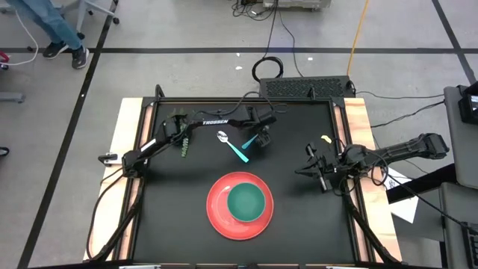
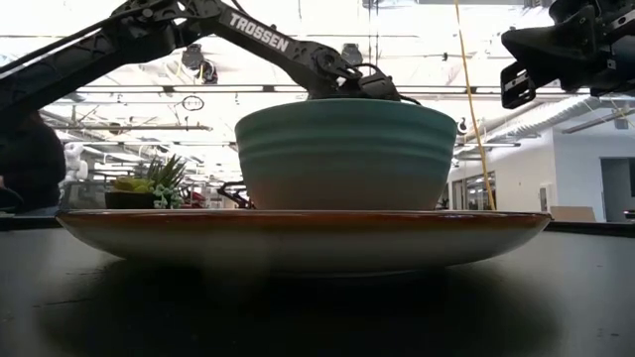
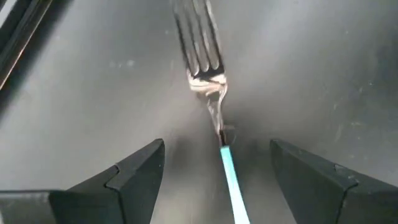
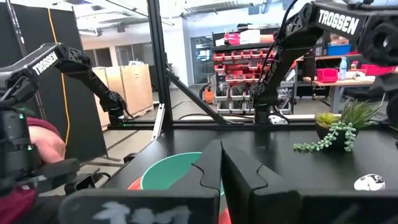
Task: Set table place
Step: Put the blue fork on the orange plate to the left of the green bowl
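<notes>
A red plate (image 1: 216, 213) lies on the black table (image 1: 172, 217) near its front middle, and a teal bowl (image 1: 246, 202) stands in it. Beyond them a fork (image 3: 214, 112) and a spoon (image 1: 230, 144), both with light-blue handles, lie flat on the table. My left gripper (image 3: 217, 146) hangs open over the fork, pointing down. Its fingers stand on either side of the fork's handle (image 3: 231, 180) without touching it. My right gripper (image 1: 302, 170) is shut, holds nothing and waits above the table's right side.
A small potted plant (image 2: 149, 186) stands at the far left of the table, beside the left arm. Wooden strips (image 1: 127, 149) run along the table's left and right sides. A person's legs (image 1: 60, 30) show on the floor beyond the far left corner.
</notes>
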`<move>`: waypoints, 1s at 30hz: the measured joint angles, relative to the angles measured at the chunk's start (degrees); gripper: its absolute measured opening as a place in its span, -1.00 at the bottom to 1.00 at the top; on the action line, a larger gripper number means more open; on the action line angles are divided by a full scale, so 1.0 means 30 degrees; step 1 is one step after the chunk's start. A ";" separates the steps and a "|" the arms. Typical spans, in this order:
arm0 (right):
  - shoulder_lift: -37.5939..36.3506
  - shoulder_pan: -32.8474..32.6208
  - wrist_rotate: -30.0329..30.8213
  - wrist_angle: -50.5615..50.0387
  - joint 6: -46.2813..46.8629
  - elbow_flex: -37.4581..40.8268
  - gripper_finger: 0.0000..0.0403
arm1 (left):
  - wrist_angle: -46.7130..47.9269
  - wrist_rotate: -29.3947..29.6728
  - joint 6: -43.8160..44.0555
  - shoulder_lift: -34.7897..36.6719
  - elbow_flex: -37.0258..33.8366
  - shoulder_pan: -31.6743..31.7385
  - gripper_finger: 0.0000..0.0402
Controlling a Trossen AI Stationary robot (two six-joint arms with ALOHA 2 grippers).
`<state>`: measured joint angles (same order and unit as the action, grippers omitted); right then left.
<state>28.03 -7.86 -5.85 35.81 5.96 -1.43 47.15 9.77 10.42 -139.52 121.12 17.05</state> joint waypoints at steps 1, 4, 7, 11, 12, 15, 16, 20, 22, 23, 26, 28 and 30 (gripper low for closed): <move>0.0000 -0.0002 0.0000 -0.0002 0.0006 0.0000 -1.00 | 0.0511 -0.0040 0.0175 0.0000 0.0235 0.0062 0.46; 0.0007 0.0000 0.0000 -0.0187 0.0006 0.0000 -1.00 | 0.1555 -0.0088 0.0291 0.0000 0.0773 0.0237 0.46; 0.0000 -0.0001 0.0007 -0.0211 0.0006 0.0000 -1.00 | 0.2184 -0.1015 0.0173 0.0000 0.1162 0.0385 0.46; 0.0006 0.0000 0.0007 -0.0279 -0.0025 0.0000 -1.00 | 0.2724 -0.2043 -0.0527 0.0000 0.1254 0.0454 0.46; 0.0007 0.0000 0.0007 -0.0323 -0.0104 0.0000 -1.00 | 0.2911 -0.2306 -0.0670 0.0000 0.1254 0.0487 0.46; 0.0007 0.0000 0.0007 -0.0577 -0.0399 0.0000 -1.00 | 0.3379 -0.3080 -0.0875 0.0000 0.1254 0.0611 0.46; 0.0007 0.0000 0.0007 -0.0655 -0.0483 0.0000 -1.00 | 0.3400 -0.3371 -0.0950 0.0003 0.1162 0.0681 0.46; 0.0007 0.0000 0.0007 -0.0743 -0.0630 0.0000 -1.00 | 0.3279 -0.3935 -0.1314 0.0006 0.0445 0.0881 0.46; 0.0007 0.0000 0.0007 -0.0711 -0.0726 0.0000 -1.00 | 0.3224 -0.3832 -0.1358 -0.0007 0.0438 0.0883 0.46; 0.0007 0.0000 0.0007 -0.0645 -0.0784 0.0000 -1.00 | 0.3180 -0.3853 -0.1356 0.0014 0.0438 0.0883 0.46; 0.0004 0.0000 0.0007 -0.0441 -0.0853 0.0000 -1.00 | 0.3142 -0.3857 -0.1378 0.0022 0.0438 0.0883 0.46; 0.0002 0.0000 0.0010 -0.0447 -0.0853 0.0000 -1.00 | 0.3138 -0.3850 -0.1363 0.0022 0.0438 0.0883 0.46; 0.0000 0.0000 0.0015 -0.0451 -0.0853 0.0000 -1.00 | 0.3126 -0.3852 -0.1368 0.0022 0.0438 0.0881 0.46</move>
<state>28.03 -7.86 -5.80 34.46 3.40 -1.43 56.53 -1.79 6.31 -139.46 122.43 19.70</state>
